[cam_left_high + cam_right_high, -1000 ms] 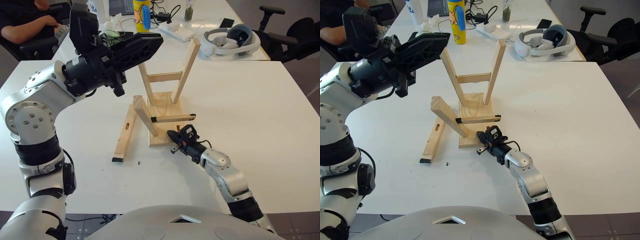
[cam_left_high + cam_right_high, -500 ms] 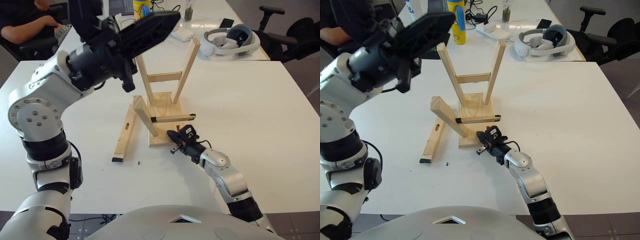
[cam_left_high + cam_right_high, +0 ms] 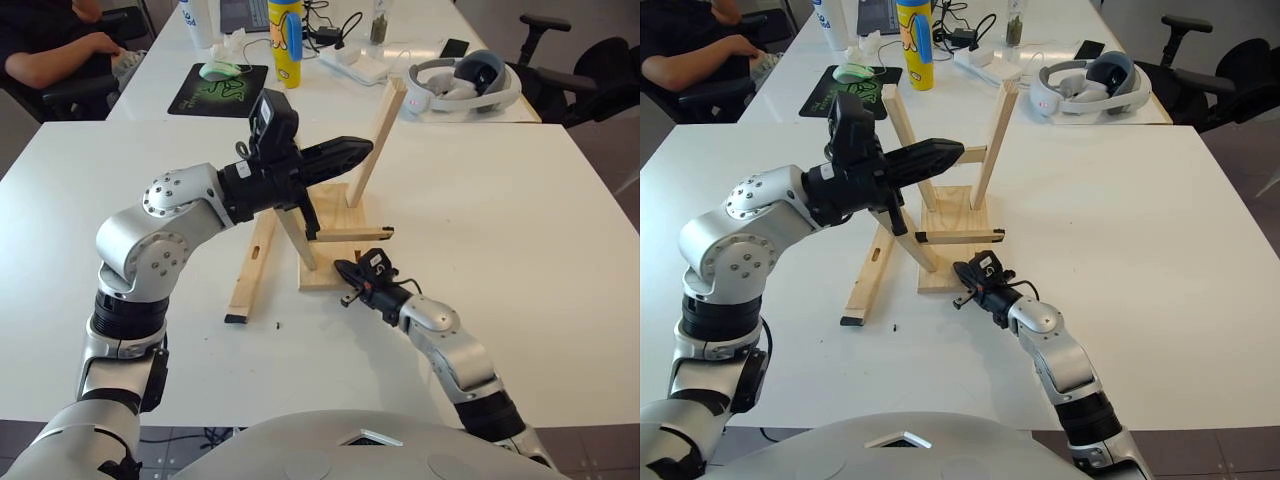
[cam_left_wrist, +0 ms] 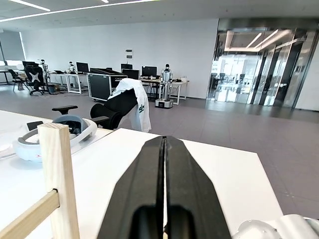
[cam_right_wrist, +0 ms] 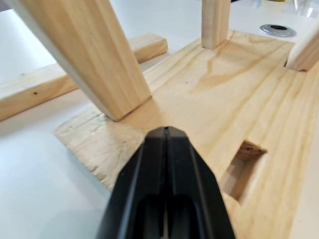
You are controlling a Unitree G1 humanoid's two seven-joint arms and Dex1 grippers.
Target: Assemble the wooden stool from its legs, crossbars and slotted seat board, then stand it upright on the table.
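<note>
The slotted seat board (image 3: 322, 262) lies flat on the white table (image 3: 520, 230) with legs sticking up from it. Two upright legs lean at the far side, and a short leg (image 5: 92, 55) stands near the board's front corner. A crossbar (image 3: 352, 236) with a black end sticks out from the short leg. A loose slotted piece (image 3: 250, 265) lies on the table to the left. My left gripper (image 3: 366, 148) is shut and empty, hovering among the upright legs. My right gripper (image 3: 346, 270) is shut, its tip at the board's near edge beside the slot (image 5: 244, 155).
On the table behind stand a white VR headset, a yellow bottle (image 3: 284, 28) and a dark mouse pad (image 3: 205, 88). A person's arm (image 3: 55, 55) rests at the far left. Black office chairs (image 3: 590, 60) are at the right. A small dark speck (image 3: 277, 324) lies near the loose piece.
My left arm has swung down from high above the table and forward, so its shut gripper now points in among the stool's upright legs. The right arm and the stool have not moved.
</note>
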